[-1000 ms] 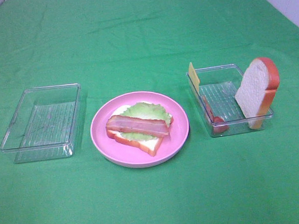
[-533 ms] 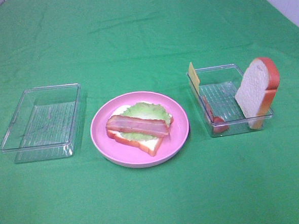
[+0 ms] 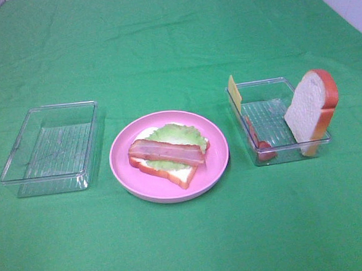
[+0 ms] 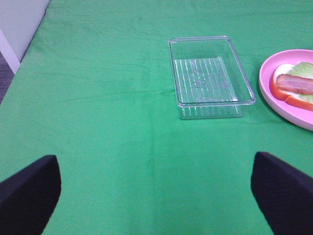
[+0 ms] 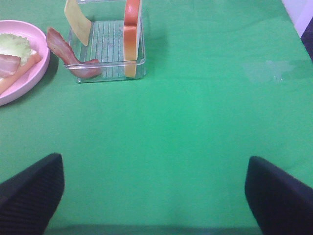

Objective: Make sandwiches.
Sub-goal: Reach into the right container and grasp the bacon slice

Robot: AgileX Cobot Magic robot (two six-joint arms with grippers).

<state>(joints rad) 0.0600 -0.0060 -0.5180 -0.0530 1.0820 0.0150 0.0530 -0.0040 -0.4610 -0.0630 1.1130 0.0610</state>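
While both arms stayed out of the high view, the left end effector (image 4: 156, 196) and the right end effector (image 5: 156, 196) each hung released, dark fingers spread wide over bare green cloth, gripping nothing and well apart from the food. About midway between the left and right edges of the tabletop (image 3: 163, 50) sat a pink plate (image 3: 215, 164) carrying the half-built sandwich: a bread slice (image 3: 171, 174) lay flat, lettuce (image 3: 180, 135) lay on it, and a bacon strip (image 3: 166, 152) lay across the lettuce. Toward the left edge stood the left tray (image 3: 62, 106), clear plastic, with nothing visible inside. Toward the right edge, just beside the plate, stood the right tray (image 3: 270, 82), which held the other parts. A spare slice (image 3: 308, 112) stood on its edge against the tray's side nearest the right edge, tilted slightly. The cheese (image 3: 234, 92) stood upright at the tray's far corner on the plate side. The spare bacon (image 3: 258, 140) lay slanted along the wall nearest the plate, its lower end inside the tray.
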